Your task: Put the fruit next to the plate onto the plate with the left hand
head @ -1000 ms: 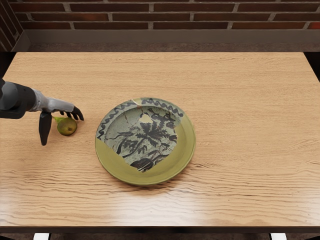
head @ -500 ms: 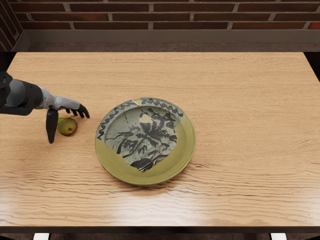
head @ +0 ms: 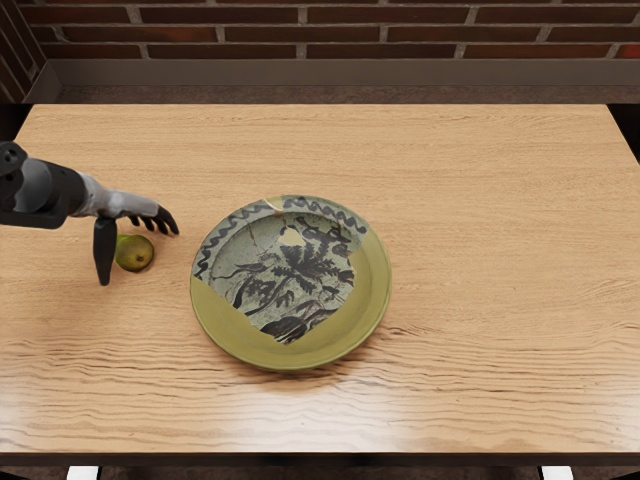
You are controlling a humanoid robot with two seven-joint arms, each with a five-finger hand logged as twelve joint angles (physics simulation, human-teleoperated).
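Note:
A small green-yellow fruit [head: 135, 252], pear-like, lies on the wooden table just left of the plate. The olive-green plate [head: 368, 300] with a dark painted pattern sits near the table's middle and holds nothing. My left hand [head: 132, 238] reaches in from the left edge and hovers over the fruit. Its thumb [head: 103, 252] hangs down on the fruit's left side and its fingers [head: 160, 222] spread past the fruit's far side. The hand is open around the fruit, not closed on it. The right arm is out of view.
The wooden table [head: 480, 200] stretches wide to the right and toward the back. A brick wall [head: 330, 25] with a grey ledge runs behind the table's far edge.
Over the last second the left hand hardly moved, keeping its thumb and fingers around the fruit. The fruit and plate have stayed put.

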